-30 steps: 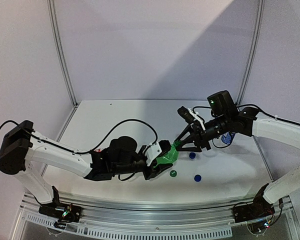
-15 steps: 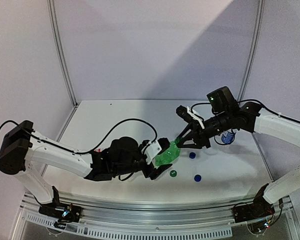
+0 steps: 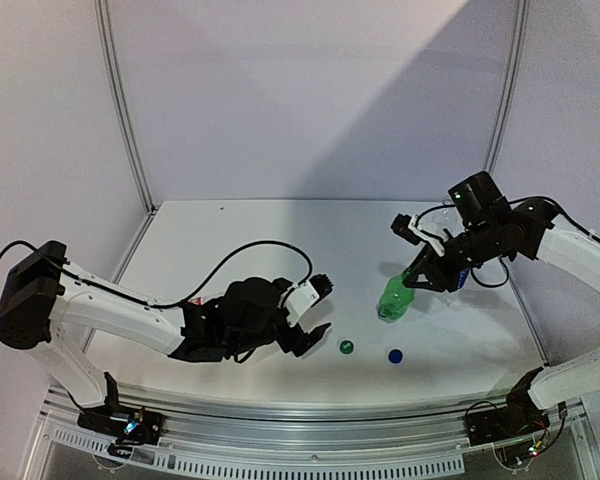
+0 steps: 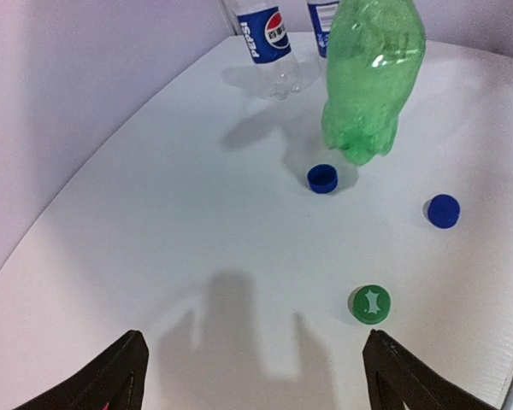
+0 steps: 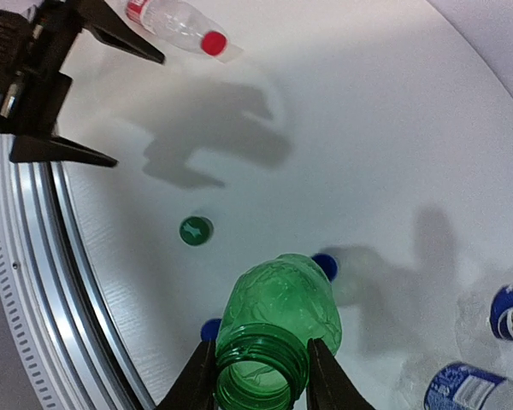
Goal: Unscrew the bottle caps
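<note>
The right gripper [image 3: 416, 282] pinches the open, capless neck of the green bottle [image 3: 391, 300] between its fingers [image 5: 323, 376], holding it roughly upright; whether the base rests on the table [image 3: 230, 240] or hangs just above it, I cannot tell; the left gripper [image 3: 320, 308] sits low with its jaws spread wide and empty, well apart from that bottle; the green cap [image 4: 370, 303] lies on the table between the two grippers; one blue cap [image 4: 322, 178] sits just beside the bottle's base; a second blue cap [image 4: 444, 210] lies a little apart; a clear bottle [image 5: 175, 19] lies on its side with its red cap [image 5: 212, 43] on; the Pepsi bottle [image 4: 269, 38] and a blue-labelled bottle [image 5: 466, 389] stand beyond the green one.
</note>
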Action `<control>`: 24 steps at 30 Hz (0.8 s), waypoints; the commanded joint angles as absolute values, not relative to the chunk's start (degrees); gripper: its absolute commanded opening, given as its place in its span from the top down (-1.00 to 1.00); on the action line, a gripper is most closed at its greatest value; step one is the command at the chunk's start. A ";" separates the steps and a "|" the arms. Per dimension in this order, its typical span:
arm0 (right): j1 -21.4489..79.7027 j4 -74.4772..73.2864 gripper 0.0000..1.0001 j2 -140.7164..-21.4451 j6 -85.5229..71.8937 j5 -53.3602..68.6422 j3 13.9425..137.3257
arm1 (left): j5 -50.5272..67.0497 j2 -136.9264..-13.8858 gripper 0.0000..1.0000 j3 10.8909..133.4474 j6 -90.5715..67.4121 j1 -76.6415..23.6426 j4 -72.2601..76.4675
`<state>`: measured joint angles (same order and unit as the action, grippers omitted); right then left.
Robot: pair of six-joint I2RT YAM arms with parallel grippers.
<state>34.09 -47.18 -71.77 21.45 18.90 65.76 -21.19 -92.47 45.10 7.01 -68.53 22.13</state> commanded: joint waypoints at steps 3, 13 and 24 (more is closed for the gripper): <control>25.40 -50.65 1.00 -67.52 19.67 15.23 62.07 | -26.92 -90.69 -0.80 45.66 6.94 -68.86 18.74; 18.30 -45.00 1.00 -72.09 18.17 18.76 60.27 | -29.62 -90.87 -0.84 46.47 5.96 -68.20 16.14; 18.19 -41.53 0.97 -77.35 15.68 14.91 61.73 | -28.58 -92.27 -0.84 47.50 5.82 -68.20 14.75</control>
